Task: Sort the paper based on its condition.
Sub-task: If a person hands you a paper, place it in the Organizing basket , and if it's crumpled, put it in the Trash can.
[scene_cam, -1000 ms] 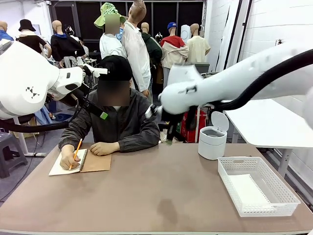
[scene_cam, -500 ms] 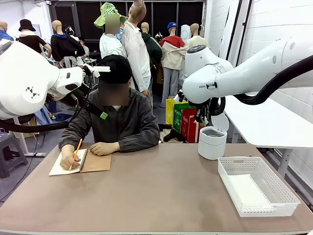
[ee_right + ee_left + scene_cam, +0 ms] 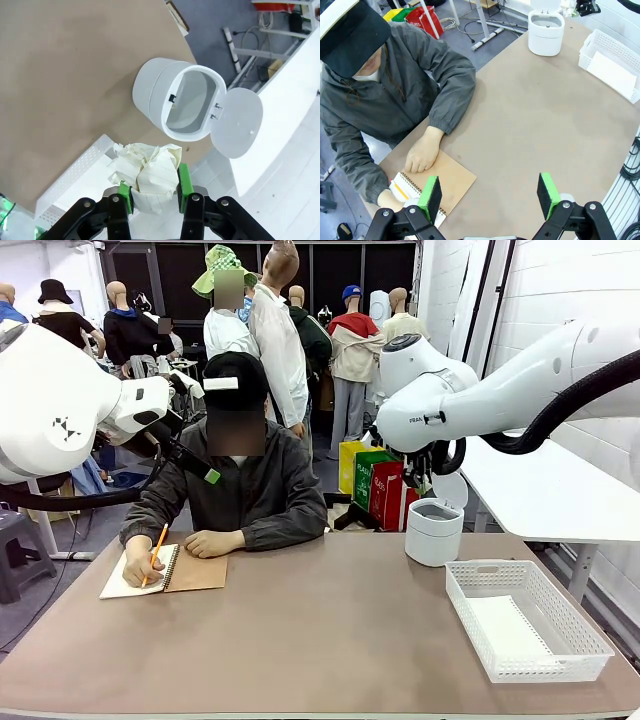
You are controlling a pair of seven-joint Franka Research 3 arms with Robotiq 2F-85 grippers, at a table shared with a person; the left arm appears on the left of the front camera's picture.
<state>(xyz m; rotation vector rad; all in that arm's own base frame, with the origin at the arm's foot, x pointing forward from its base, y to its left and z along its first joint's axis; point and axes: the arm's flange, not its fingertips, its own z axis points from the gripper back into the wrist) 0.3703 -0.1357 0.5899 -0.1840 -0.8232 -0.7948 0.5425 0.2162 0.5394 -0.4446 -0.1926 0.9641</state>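
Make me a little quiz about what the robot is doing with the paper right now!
1. True or false: the right gripper holds a crumpled paper ball.
2. What stands open below that gripper? A) the white bin with its lid up B) a cardboard box C) a drawer
3. Fill in: a flat sheet already lies in the white ____.

Key
1. True; the jaws are shut on it.
2. A
3. basket
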